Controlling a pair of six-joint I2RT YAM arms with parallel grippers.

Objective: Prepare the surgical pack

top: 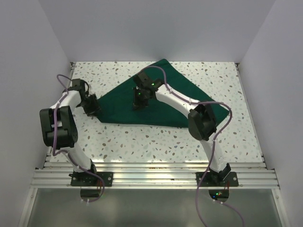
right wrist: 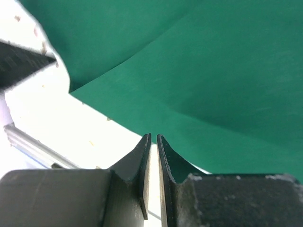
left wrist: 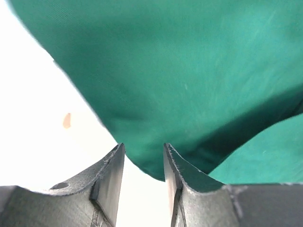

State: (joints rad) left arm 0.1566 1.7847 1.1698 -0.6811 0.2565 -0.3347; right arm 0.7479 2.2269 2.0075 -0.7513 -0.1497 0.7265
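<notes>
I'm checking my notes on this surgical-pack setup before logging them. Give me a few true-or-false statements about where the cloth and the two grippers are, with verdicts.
1. The green drape lies on the speckled table. True.
2. The left gripper has its jaws pressed fully together. False: a clear gap shows between them, with the drape's corner just ahead.
3. The right gripper is above the drape. True.
4. The right gripper's jaws stand wide open. False: only a thin slit separates them.
5. A steel tray sits on the drape. False: no tray is in view.
</notes>
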